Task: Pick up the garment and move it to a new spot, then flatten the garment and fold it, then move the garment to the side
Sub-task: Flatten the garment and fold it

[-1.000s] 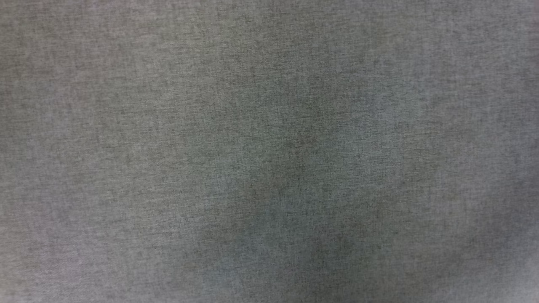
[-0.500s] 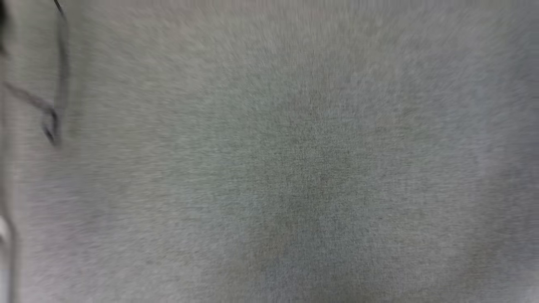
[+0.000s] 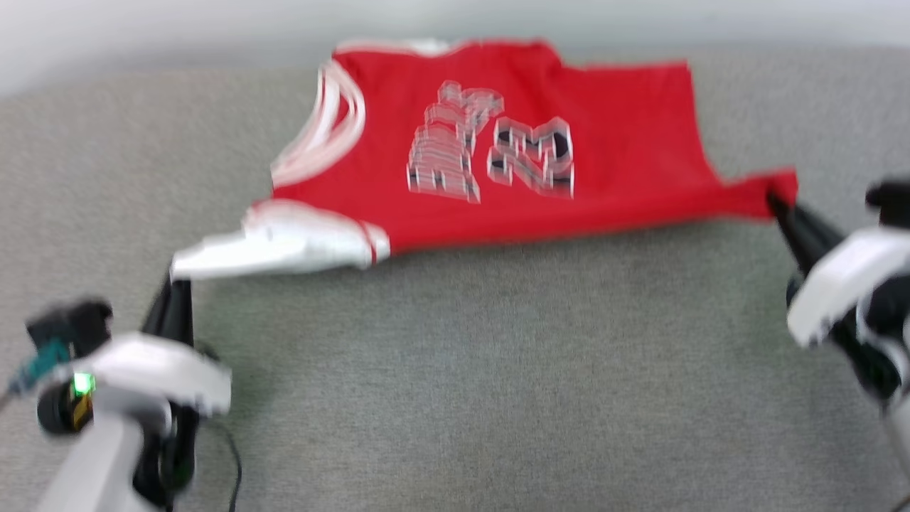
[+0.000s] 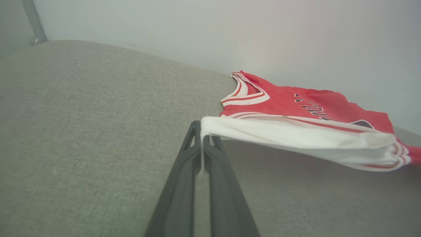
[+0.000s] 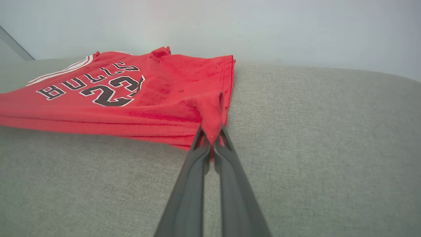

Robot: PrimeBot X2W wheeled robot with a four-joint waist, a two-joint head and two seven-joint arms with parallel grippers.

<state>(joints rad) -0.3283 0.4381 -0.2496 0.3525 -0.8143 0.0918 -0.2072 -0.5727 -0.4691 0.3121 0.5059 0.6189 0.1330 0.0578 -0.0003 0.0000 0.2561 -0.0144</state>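
grey woven surface (image 3: 498,370) covers most of the head view, with a pale wall (image 4: 197,33) behind it at 12 o'clock. the garment (image 3: 611,142), a red jersey tee, lies front up toward 12 o'clock on the surface, against the far edge by the wall, collar toward 10 o'clock and hem toward 2 o'clock. black lettering and "23" (image 5: 108,90) face up. the white sleeve (image 4: 296,138) is stretched out toward 8 o'clock, the red hem corner (image 5: 210,112) toward 3 o'clock. the near edge looks raised off the surface, but the head view is too blurred to be sure. left gripper (image 3: 178,283) at 8 o'clock, fingers clamped together on the tip of the white sleeve. right gripper (image 3: 773,200) at 3 o'clock, fingers pinched tight on the red hem corner.
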